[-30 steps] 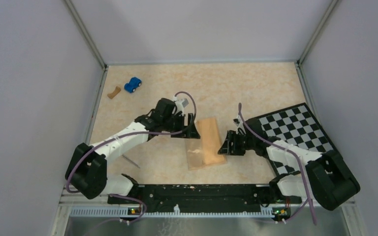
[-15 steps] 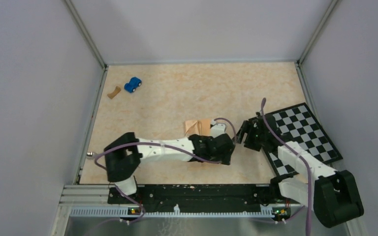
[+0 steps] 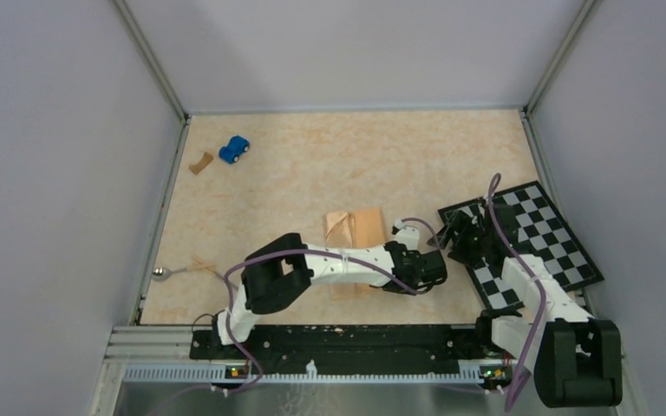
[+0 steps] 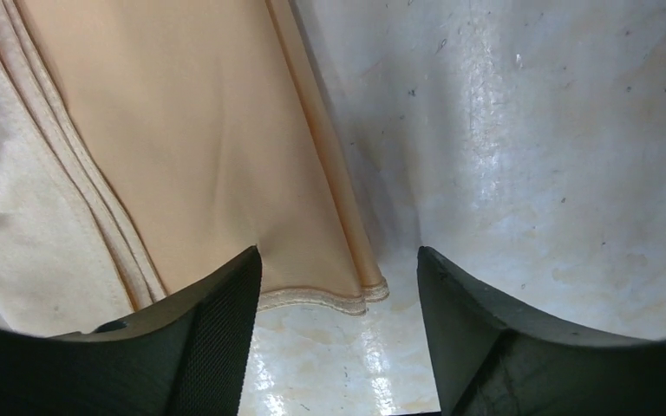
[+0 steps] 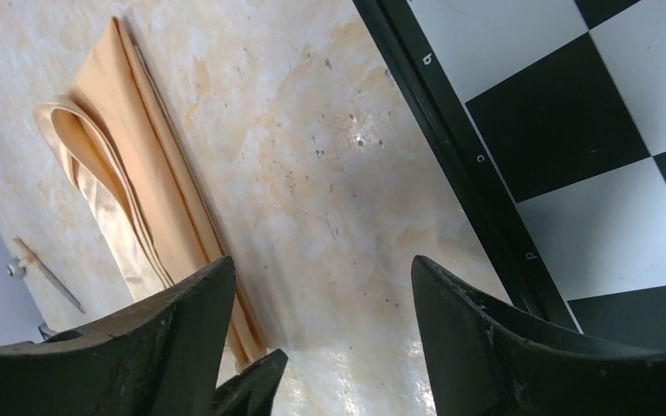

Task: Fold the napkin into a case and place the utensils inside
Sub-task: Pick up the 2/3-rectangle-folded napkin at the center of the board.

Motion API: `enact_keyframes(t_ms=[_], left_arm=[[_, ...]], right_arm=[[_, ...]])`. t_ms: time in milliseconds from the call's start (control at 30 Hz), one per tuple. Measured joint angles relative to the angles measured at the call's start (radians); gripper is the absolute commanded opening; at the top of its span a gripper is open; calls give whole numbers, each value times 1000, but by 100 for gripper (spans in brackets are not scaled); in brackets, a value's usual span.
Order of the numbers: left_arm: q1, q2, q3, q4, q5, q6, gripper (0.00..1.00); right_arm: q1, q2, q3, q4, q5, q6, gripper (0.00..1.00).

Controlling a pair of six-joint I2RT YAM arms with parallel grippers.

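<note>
Utensils lay at the worktop's left edge, well apart from the napkin (image 3: pixel 357 225), which sat mid-worktop, folded into a narrow oblong. The left hand (image 4: pixel 338 253) hung open astride the napkin's near hemmed corner, gripping nothing. To do this step well, it probably needed to pinch only the top layer and lift gently, opening the pouch. The right hand (image 5: pixel 323 260), open and empty, hovered beside the checkerboard (image 3: pixel 529 230).
</note>
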Motion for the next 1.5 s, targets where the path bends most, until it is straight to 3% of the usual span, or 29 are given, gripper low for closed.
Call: enact_keyframes(t_ms=[267, 333, 400, 733, 1167, 1500], left_arm=[[0, 15, 12, -10, -15, 6, 26], [0, 14, 8, -10, -20, 14, 11], [0, -1, -16, 9, -26, 29, 3], [11, -200, -196, 117, -10, 70, 0], [14, -237, -251, 158, 10, 72, 0], [14, -241, -254, 170, 16, 71, 0]], right_arm=[[-1, 3, -53, 61, -87, -24, 79], [-1, 18, -61, 86, -126, -26, 81], [-2, 58, -66, 136, -191, -28, 81], [64, 341, -71, 470, -432, 82, 82], [247, 549, -88, 883, -425, 349, 77], [280, 673, -62, 1041, -418, 423, 70]])
